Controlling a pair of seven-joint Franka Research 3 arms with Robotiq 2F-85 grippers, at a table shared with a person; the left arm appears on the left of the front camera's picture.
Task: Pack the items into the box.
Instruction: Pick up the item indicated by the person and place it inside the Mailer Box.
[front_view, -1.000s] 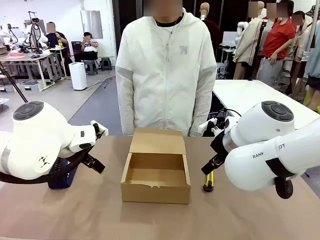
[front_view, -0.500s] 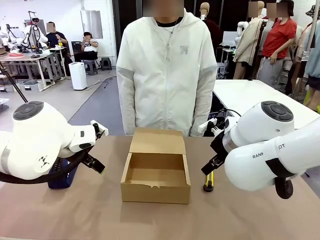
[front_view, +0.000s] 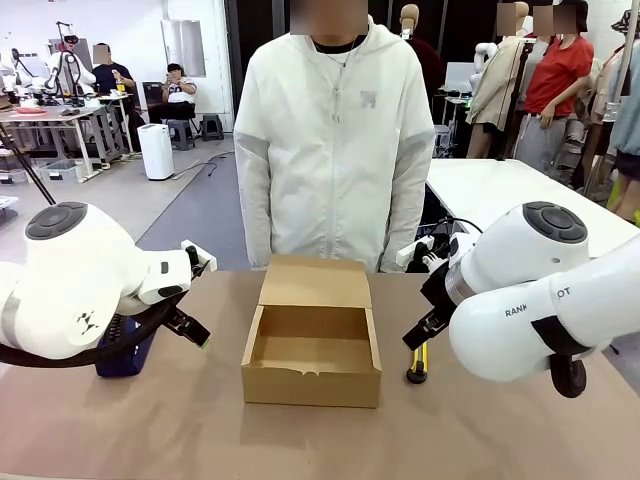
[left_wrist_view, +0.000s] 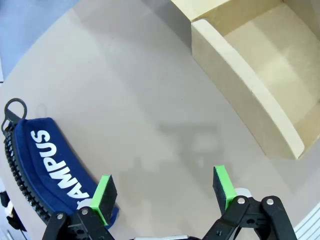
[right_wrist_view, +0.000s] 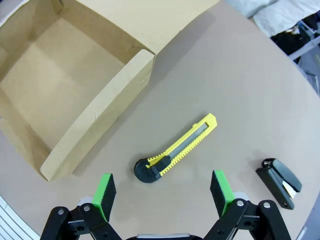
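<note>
The brown cardboard box (front_view: 312, 345) stands open and empty at the table's middle, its flap lid folded back toward the person; its walls also show as the box (left_wrist_view: 250, 90) and the box (right_wrist_view: 75, 85). The navy "CAMPUS" pouch (left_wrist_view: 47, 175) lies left of the box, partly hidden behind my left arm as the pouch (front_view: 122, 350). My left gripper (left_wrist_view: 165, 192) hovers open above bare table beside it, seen from the front as the left gripper (front_view: 190, 330). The yellow-and-black tool (right_wrist_view: 175, 150) and the black stapler (right_wrist_view: 279, 181) lie right of the box. My right gripper (right_wrist_view: 162, 192) hangs open above the tool (front_view: 418, 365).
A person in a white jacket (front_view: 330, 140) stands at the far edge behind the box, hands down. The brown table (front_view: 320, 440) has bare room in front of the box. A white table (front_view: 500, 195) stands behind on the right.
</note>
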